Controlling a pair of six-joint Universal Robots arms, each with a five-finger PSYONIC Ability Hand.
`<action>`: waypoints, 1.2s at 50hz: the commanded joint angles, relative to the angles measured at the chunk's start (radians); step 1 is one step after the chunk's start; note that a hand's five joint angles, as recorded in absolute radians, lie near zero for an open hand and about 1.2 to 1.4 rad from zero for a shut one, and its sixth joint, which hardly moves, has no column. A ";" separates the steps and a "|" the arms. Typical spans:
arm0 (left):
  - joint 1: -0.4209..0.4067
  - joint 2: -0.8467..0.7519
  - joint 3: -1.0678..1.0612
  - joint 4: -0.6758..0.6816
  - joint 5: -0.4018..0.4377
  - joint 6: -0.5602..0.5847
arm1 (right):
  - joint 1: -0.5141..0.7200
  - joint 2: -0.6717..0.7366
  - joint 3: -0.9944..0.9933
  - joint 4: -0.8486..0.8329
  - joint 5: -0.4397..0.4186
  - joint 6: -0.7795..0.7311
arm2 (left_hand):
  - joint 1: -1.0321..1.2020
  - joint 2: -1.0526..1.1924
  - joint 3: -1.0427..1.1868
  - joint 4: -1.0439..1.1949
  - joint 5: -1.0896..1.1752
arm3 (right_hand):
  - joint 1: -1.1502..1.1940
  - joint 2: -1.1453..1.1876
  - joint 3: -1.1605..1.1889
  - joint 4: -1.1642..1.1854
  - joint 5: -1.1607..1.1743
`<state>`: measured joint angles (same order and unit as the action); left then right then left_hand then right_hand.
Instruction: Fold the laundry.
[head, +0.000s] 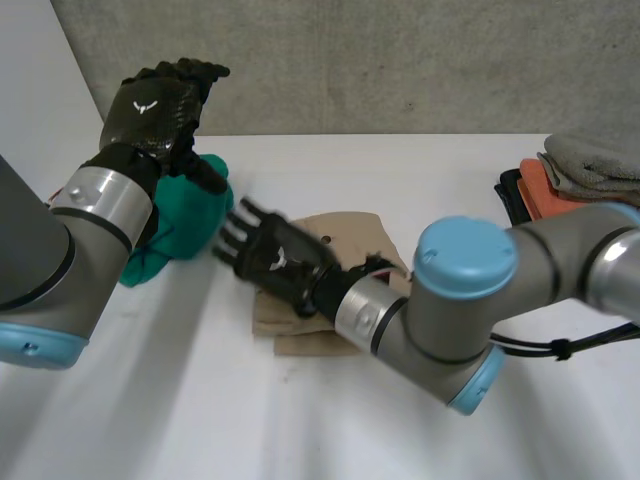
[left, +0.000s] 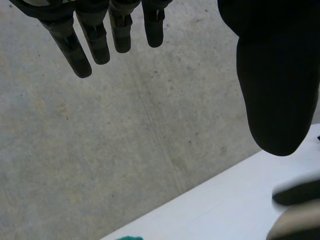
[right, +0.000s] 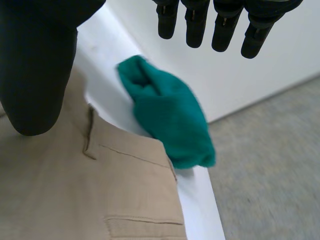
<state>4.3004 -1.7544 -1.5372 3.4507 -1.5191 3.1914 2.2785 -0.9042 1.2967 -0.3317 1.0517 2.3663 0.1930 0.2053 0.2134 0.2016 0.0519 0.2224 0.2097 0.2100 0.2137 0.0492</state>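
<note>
A tan garment (head: 350, 232) with seamed pockets (right: 100, 190) lies flat in the middle of the white table. My right hand (head: 265, 255) hovers over its left edge, fingers (right: 220, 25) straight and spread, thumb (right: 35, 65) apart, holding nothing. A crumpled green cloth (head: 185, 225) lies just beyond those fingertips, near the table's left edge (right: 170, 120). My left hand (head: 155, 105) is raised high above the green cloth. Its fingers (left: 100, 35) and thumb (left: 272, 75) are straight and empty, facing the concrete wall.
A stack of folded laundry stands at the table's right: a grey piece (head: 590, 160) on top, orange (head: 545, 190) and black below. The table's left edge meets a white panel just past the green cloth.
</note>
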 joint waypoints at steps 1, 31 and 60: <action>-0.028 -0.089 0.112 0.010 -0.003 -0.001 | -0.088 -0.195 0.022 0.017 0.131 0.570 | -0.018 -0.031 -0.039 -0.027 -0.052 | -0.048 -0.035 -0.035 -0.039 -0.049; -0.242 -0.614 0.417 -0.397 -0.270 0.012 | -0.267 0.231 -0.349 0.553 0.243 0.444 | -0.018 -0.030 -0.038 -0.026 -0.051 | -0.048 -0.035 -0.035 -0.039 -0.049; -0.117 -0.281 0.566 -0.498 0.397 0.041 | -0.140 -0.188 0.349 0.073 0.395 0.360 | 0.044 0.032 0.024 0.035 0.011 | -0.048 -0.035 -0.035 -0.039 -0.049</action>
<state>4.1534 -2.0754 -0.9872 3.0157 -1.3720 3.2376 2.0817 -1.0793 1.4129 -0.1026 1.4421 2.7223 0.1962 0.2041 0.2134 0.2027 0.0516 0.2116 0.1962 0.2098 0.2136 0.0491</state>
